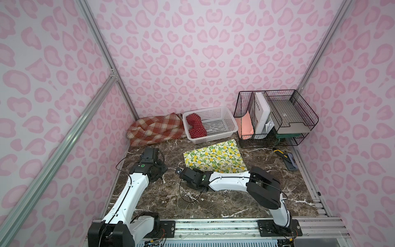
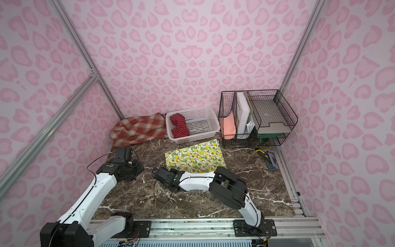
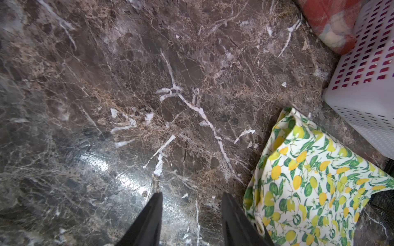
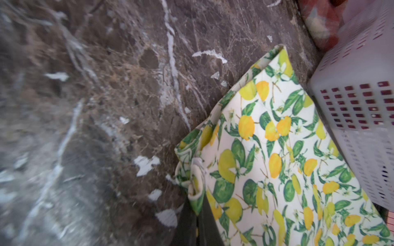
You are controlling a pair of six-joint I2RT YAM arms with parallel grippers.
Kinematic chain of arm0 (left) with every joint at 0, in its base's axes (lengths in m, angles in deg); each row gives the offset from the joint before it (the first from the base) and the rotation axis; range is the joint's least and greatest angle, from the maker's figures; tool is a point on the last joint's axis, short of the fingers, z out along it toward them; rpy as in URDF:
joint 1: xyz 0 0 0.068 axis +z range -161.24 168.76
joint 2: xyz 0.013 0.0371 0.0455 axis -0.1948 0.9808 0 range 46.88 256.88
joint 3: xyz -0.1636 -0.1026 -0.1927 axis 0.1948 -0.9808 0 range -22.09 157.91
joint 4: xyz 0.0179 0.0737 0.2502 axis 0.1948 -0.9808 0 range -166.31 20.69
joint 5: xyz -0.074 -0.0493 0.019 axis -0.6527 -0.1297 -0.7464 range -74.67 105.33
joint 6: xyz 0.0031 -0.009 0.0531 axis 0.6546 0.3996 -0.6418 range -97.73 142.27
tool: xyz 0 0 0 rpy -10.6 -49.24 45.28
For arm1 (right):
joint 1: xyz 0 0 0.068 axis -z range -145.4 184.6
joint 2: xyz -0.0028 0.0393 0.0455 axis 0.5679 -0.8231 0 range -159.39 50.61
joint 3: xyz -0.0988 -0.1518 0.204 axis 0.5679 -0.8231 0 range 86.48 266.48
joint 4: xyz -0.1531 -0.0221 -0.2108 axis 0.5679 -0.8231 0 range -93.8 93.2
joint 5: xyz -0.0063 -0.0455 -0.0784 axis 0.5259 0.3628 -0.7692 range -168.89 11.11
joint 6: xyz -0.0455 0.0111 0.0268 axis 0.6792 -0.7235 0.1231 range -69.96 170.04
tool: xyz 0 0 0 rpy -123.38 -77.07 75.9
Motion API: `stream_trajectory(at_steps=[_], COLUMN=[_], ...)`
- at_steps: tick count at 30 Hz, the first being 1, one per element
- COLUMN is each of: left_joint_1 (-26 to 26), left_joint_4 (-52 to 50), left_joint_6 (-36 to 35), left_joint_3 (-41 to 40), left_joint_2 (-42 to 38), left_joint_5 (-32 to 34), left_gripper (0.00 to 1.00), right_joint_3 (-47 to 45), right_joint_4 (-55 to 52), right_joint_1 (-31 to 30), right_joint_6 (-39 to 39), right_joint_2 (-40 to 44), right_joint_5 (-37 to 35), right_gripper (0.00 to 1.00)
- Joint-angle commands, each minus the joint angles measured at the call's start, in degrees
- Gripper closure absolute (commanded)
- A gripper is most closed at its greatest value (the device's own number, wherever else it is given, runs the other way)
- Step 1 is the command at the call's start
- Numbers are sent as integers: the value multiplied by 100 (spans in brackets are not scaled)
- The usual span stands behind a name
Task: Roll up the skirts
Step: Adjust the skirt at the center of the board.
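The lemon-print skirt (image 1: 213,157) (image 2: 195,157) lies flat on the dark marble table. My right gripper (image 4: 197,202) (image 1: 178,171) is shut on its near left corner, and the cloth bunches up between the black fingers (image 4: 210,223). Over bare marble to the left of that skirt (image 3: 309,187), my left gripper (image 3: 191,213) stands open with nothing between its fingers. The plaid skirt (image 1: 156,129) (image 2: 139,129) lies crumpled in the back left corner. The red polka-dot skirt (image 1: 195,126) (image 2: 178,126) sits rolled in the left end of the white basket (image 1: 213,136) (image 2: 196,136).
A black wire organiser (image 1: 275,119) holding papers and trays stands at the back right. A yellow-and-black cutter (image 1: 280,153) and a grey tool (image 1: 290,162) lie near the right edge. Pink walls close in on three sides, and an aluminium rail runs along the front.
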Motion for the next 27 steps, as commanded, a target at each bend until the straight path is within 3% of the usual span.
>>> stream_trajectory(at_steps=[1, 5, 6, 7, 8, 9, 12, 17, 22, 27], left_joint_1=[6, 3, -3, -10, -11, -20, -45, -131, -494, -792], left_joint_4=[68, 121, 126, 138, 153, 156, 105, -89, -54, -97], left_joint_6=[-12, 5, 20, 43, 48, 58, 84, 125, 231, 369], left_joint_3=[-19, -129, -165, -209, -262, -315, -424, -580, -824, -956], left_joint_2=[-14, -82, -105, -133, -161, -194, -289, -540, -763, -524], left_joint_5=[-122, -305, -369, -418, -480, -518, -557, -658, -729, -601], left_gripper=[51, 52, 52, 51, 51, 51, 51, 51, 50, 51], right_joint_3=[-439, -933, -1049, -1141, -1249, -1357, -1486, -1354, -932, -352], right_joint_4=[-15, -360, -460, -527, -614, -654, -840, -813, -333, 345], right_joint_1=[-233, -618, -707, -771, -852, -878, -785, 342, 1889, 2698], right_joint_6=[-347, -906, -1071, -1160, -1221, -1250, -1229, -1228, -1231, -977], right_joint_2=[568, 1188, 1251, 1293, 1335, 1408, 1819, 2446, 1727, 660], right_joint_5=[905, 1963, 2230, 2436, 2757, 3046, 3160, 1984, 921, 948], right_gripper=[100, 97, 85, 64, 50, 44, 40, 38, 37, 33])
